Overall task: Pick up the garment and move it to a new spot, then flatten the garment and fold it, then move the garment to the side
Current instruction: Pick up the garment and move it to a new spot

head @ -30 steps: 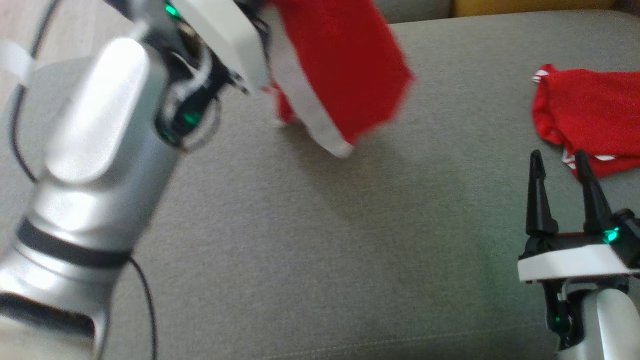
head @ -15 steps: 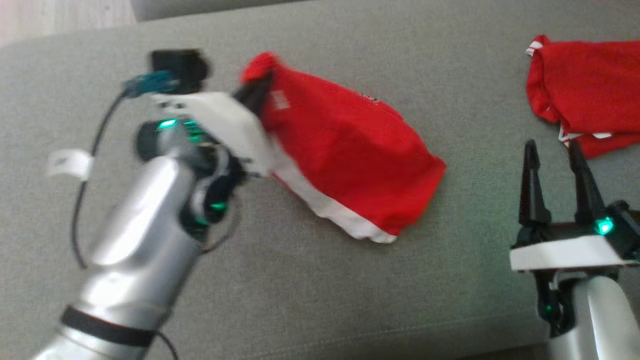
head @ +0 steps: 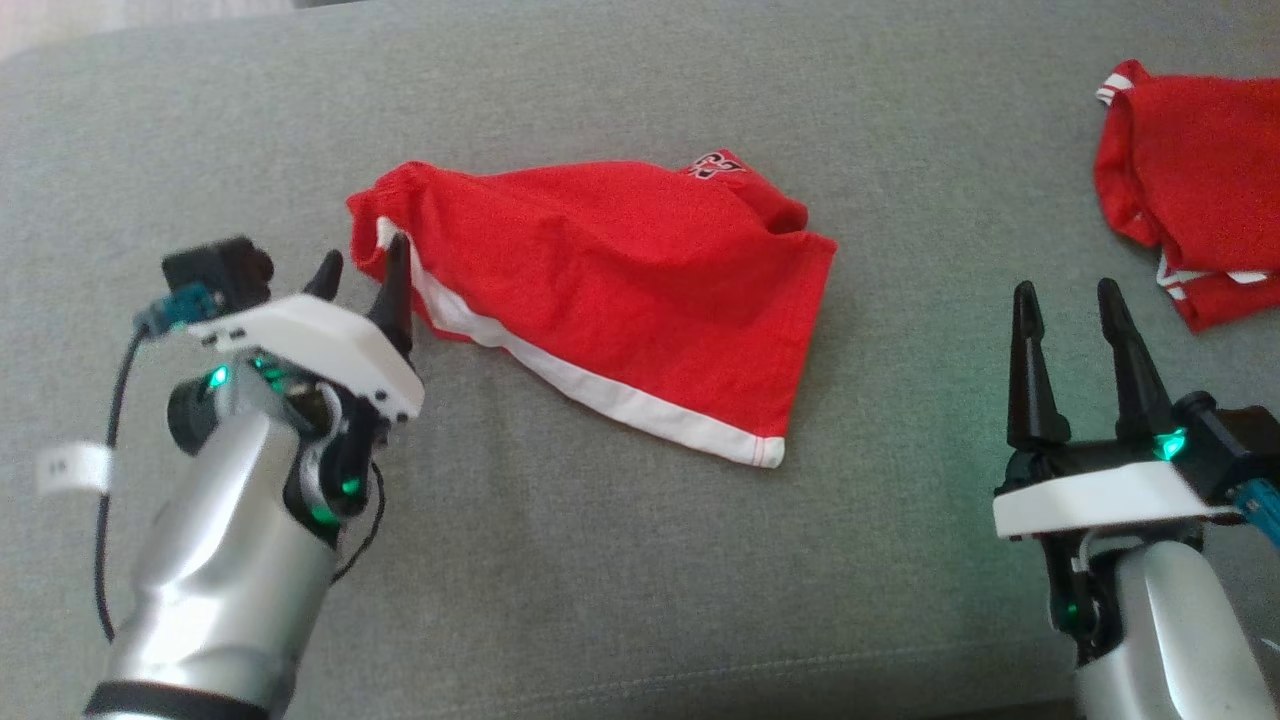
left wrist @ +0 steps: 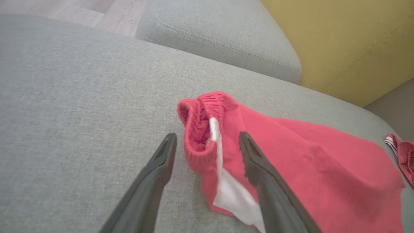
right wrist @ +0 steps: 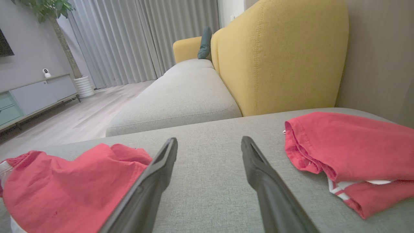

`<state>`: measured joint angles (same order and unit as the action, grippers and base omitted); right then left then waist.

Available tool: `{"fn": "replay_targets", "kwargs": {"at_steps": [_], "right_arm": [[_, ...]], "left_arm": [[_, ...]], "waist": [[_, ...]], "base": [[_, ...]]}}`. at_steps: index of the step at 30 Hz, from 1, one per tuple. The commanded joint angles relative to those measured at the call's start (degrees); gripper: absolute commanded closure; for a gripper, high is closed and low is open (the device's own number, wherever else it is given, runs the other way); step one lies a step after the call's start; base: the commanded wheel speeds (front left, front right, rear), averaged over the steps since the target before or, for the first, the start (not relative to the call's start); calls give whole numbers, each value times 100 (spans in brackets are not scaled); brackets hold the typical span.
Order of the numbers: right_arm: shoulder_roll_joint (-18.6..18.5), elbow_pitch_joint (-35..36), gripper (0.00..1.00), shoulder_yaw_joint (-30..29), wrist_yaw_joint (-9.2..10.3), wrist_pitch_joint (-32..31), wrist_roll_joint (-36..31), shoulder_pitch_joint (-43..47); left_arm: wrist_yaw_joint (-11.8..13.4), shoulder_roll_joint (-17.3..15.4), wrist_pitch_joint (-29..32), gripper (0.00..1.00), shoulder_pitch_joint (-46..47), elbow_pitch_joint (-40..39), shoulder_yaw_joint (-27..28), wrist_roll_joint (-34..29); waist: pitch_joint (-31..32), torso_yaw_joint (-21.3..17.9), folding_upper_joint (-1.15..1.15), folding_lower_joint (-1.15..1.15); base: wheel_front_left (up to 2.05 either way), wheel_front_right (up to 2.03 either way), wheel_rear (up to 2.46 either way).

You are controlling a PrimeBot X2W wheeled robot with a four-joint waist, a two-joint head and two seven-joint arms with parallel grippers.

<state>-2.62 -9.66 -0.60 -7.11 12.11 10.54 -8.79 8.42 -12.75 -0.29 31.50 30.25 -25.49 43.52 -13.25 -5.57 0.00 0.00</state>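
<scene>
From the head camera, a pair of red shorts (head: 600,290) lies crumpled on the grey sofa seat (head: 600,580), a little left of the middle. A white band runs along their near edge and a small crest sits on their far edge. The left gripper (head: 362,268) stands at the shorts' left end with its two dark fingers spread. The right-hand finger touches the waistband corner and the other stands on bare cushion. Nothing is pinched, and the shorts rest on the seat. The right gripper (head: 1065,298) hovers at the near right, fingers equally spread and holding nothing, well apart from the shorts. A second red garment (head: 1190,220) with white-striped trim lies at the far right.

In the left wrist camera, the left gripper's fingers (left wrist: 155,174) stand wide apart. The ribbed waistband (left wrist: 200,129) curls up between them, beside a strip of white fabric. The right-hand finger lies over the red cloth, which spreads away to the right. Beyond the seat are another grey cushion (left wrist: 220,35), a yellow backrest (left wrist: 349,42) and a patch of pale wood floor (left wrist: 97,13).

The right wrist camera shows that gripper's fingers parted over bare grey upholstery, with the shorts heaped at the near left and the second garment just to the right. The yellow backrest rises behind, and a teal cushion (right wrist: 205,42) rests against it farther off. Grey curtains (right wrist: 145,38), a potted plant (right wrist: 42,6) and a low cabinet (right wrist: 32,94) line the far left of the room.
</scene>
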Motion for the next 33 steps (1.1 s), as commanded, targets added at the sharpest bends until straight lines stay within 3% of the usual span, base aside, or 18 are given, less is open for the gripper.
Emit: {"fn": "replay_targets", "kwargs": {"at_steps": [1, 6, 11, 21, 33], "right_arm": [[-26, 151, 0, 132, -37, 62, -40, -171], [-26, 123, 0, 129, -37, 47, -78, -160], [-26, 138, 0, 72, -37, 8, -183, -92], [-26, 194, 0, 55, -37, -135, -414, 347], [-26, 107, 0, 173, -37, 46, -269, 1030]], "left_arm": [[-60, -130, -200, 0, 91, -119, 175, -32], [-214, -234, -960, 0, -196, -141, -89, -472], [-258, -305, -1333, 0, -480, -432, -215, -782], [-68, -231, -1465, 0, -1487, -1410, -171, -1105], [76, 105, -1470, 0, -2821, -2227, 479, -1462]], "waist": [[42, 62, 0, 0], [146, 173, 0, 0], [359, 307, 0, 0], [930, 601, 0, 0], [1327, 749, 0, 0]], "base": [[0, 0, 0], [0, 0, 0], [0, 0, 0], [0, 0, 0], [0, 0, 0]]}}
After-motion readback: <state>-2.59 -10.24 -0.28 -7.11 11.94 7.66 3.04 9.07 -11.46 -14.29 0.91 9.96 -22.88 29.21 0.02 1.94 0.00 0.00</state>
